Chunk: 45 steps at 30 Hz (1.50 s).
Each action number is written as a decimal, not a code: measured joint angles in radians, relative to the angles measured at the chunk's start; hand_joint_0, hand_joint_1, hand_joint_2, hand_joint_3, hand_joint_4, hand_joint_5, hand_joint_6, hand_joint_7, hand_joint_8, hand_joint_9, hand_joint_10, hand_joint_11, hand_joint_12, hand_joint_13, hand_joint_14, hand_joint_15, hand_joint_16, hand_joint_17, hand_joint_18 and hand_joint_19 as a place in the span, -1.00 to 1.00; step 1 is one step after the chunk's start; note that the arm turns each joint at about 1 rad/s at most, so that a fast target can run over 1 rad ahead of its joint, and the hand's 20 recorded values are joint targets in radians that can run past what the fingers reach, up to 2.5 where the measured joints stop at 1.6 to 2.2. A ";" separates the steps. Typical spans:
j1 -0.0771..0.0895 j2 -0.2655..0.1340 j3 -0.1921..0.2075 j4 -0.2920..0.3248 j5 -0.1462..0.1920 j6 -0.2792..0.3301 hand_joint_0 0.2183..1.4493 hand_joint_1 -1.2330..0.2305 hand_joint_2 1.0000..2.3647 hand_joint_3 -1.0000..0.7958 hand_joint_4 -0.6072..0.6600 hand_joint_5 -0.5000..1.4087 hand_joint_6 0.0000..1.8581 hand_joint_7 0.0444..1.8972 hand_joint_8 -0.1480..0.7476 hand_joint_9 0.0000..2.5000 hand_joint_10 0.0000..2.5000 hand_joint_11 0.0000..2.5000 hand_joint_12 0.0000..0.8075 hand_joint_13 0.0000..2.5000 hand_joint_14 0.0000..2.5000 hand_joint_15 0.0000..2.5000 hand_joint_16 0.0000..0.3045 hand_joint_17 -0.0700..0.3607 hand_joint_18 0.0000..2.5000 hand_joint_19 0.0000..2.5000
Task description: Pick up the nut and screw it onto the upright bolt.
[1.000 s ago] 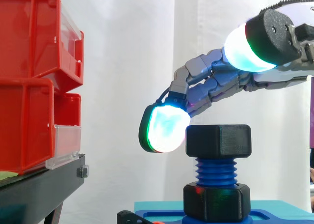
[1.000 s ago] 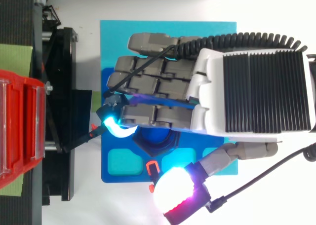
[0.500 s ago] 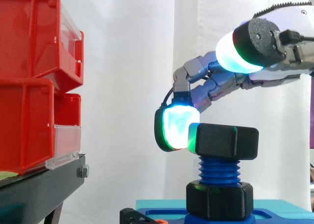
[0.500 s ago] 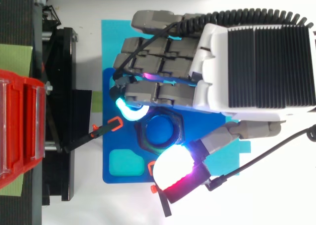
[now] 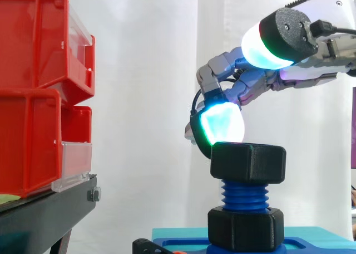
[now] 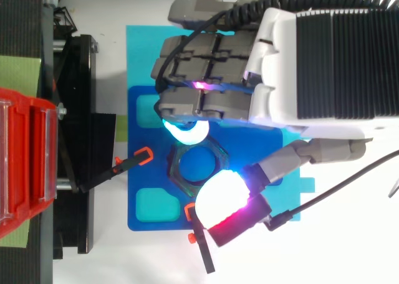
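- Since half a second ago, the hand [image 6: 324,53] has slid toward the top of the top view, and its glowing fingertip [image 5: 222,126] has climbed from the left side of the nut [image 5: 247,162] up to its top left corner
- We see the nut sitting on top of the blue bolt [image 5: 245,195], in the lower middle of the side view, and it looks level
- We see the fingers curled down with one pad touching the nut, and the thumb pad [image 5: 267,45] is high above it, so the hand grasps nothing
- We see a black base [image 5: 243,229] under the bolt, on a blue tray [image 6: 137,178]
- We see red bins [image 5: 39,87] on a black stand [image 5: 44,215] at the left of the frame
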State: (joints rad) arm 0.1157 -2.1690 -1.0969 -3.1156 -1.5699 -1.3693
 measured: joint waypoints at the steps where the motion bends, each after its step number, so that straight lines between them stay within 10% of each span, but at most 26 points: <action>1: -0.003 0.000 0.001 -0.003 -0.004 0.000 -0.50 0.61 -1.00 -0.44 0.38 -0.54 -0.46 0.27 -0.09 -0.46 -1.00 -1.00 -0.54 -0.56 -1.00 -1.00 -0.89 -0.50 -0.77 -1.00; 6: -0.012 0.000 0.007 -0.008 -0.019 -0.001 -0.53 0.61 -1.00 -0.44 0.28 -0.62 -0.46 -0.23 -0.13 -0.53 -1.00 -1.00 -0.47 -0.61 -1.00 -1.00 -0.86 -0.45 -0.81 -1.00; 17: -0.039 0.000 0.141 -0.160 -0.062 -0.068 -0.58 0.68 -1.00 -0.44 0.15 -0.68 -0.46 -0.39 -0.22 -0.76 -1.00 -1.00 -0.26 -0.87 -1.00 -1.00 -0.79 -0.34 -1.00 -1.00; 31: 0.008 -0.003 -0.010 0.068 -0.057 0.044 -0.57 0.74 -1.00 -0.44 0.14 -0.68 -0.46 -0.39 -0.23 -0.79 -1.00 -1.00 -0.24 -0.92 -1.00 -1.00 -0.76 -0.30 -1.00 -1.00; 45: 0.032 -0.006 -0.021 0.100 -0.051 0.056 -0.57 0.75 -1.00 -0.44 0.15 -0.67 -0.46 -0.38 -0.22 -0.78 -1.00 -1.00 -0.23 -0.89 -1.00 -1.00 -0.76 -0.30 -1.00 -1.00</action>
State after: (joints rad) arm 0.1477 -2.1751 -1.1184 -3.0154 -1.6204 -1.3132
